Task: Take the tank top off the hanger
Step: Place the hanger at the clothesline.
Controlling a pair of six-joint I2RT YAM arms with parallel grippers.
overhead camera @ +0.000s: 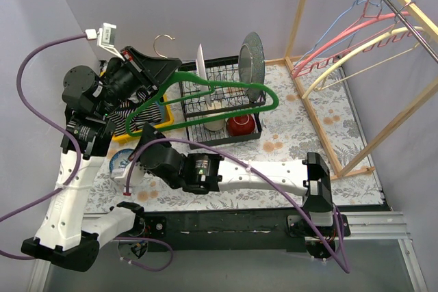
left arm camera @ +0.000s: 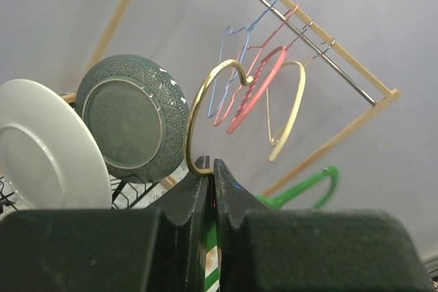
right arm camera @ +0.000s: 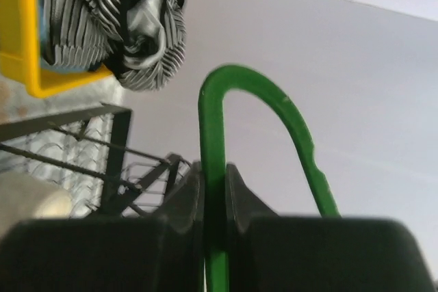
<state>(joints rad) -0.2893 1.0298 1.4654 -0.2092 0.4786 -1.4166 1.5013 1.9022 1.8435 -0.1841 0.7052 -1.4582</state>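
The green hanger [overhead camera: 226, 87] with a gold hook [overhead camera: 163, 42] hangs in the air over the dish rack. My left gripper [overhead camera: 171, 66] is shut on the base of the hook, which also shows in the left wrist view [left arm camera: 205, 111]. My right gripper [overhead camera: 142, 138] is shut on the hanger's green bar [right arm camera: 213, 169] near its left end. The black-and-white striped tank top [overhead camera: 125, 115] lies bunched on the yellow bin [right arm camera: 20, 39], and it shows in the right wrist view [right arm camera: 130, 18] beside the bare end of the hanger. I cannot tell whether it still touches the hanger.
A black dish rack [overhead camera: 253, 131] holds a white plate [left arm camera: 41, 148], a green-grey plate [left arm camera: 130, 117] and a red bowl [overhead camera: 241, 124]. A wooden clothes rail [overhead camera: 397, 5] with several coloured hangers stands at the back right. A patterned plate [overhead camera: 118, 163] lies near the right wrist.
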